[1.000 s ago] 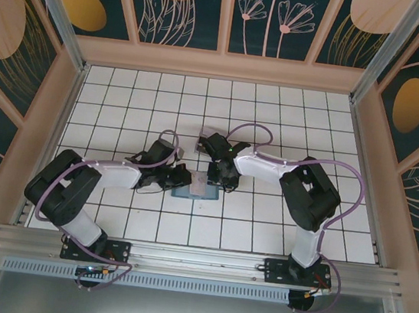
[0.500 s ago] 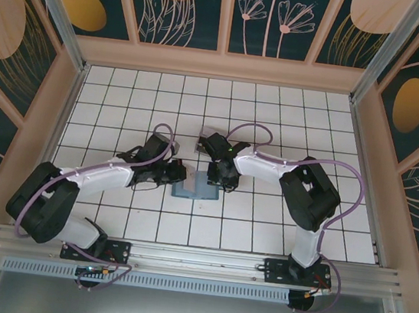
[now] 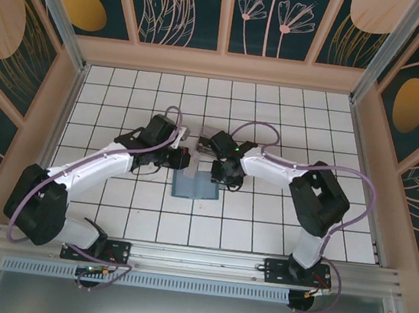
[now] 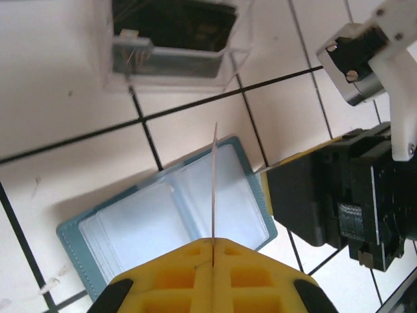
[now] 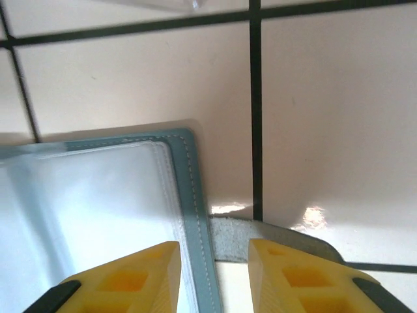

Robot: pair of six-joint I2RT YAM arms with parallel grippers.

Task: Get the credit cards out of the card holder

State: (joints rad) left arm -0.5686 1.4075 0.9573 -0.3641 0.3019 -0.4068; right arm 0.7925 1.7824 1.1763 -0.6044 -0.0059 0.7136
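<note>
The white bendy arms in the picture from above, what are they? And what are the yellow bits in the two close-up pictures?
They are two robot arms, the left arm and the right arm, seen from a camera overhead. Each close-up comes from a camera on a wrist, and the yellow bits are claw fingers. On the tiled table lies an open blue card holder, near a clear tray. The left claw is pinching a thin card, seen edge-on. The right claw hangs over the holder's edge with its fingers apart.
</note>
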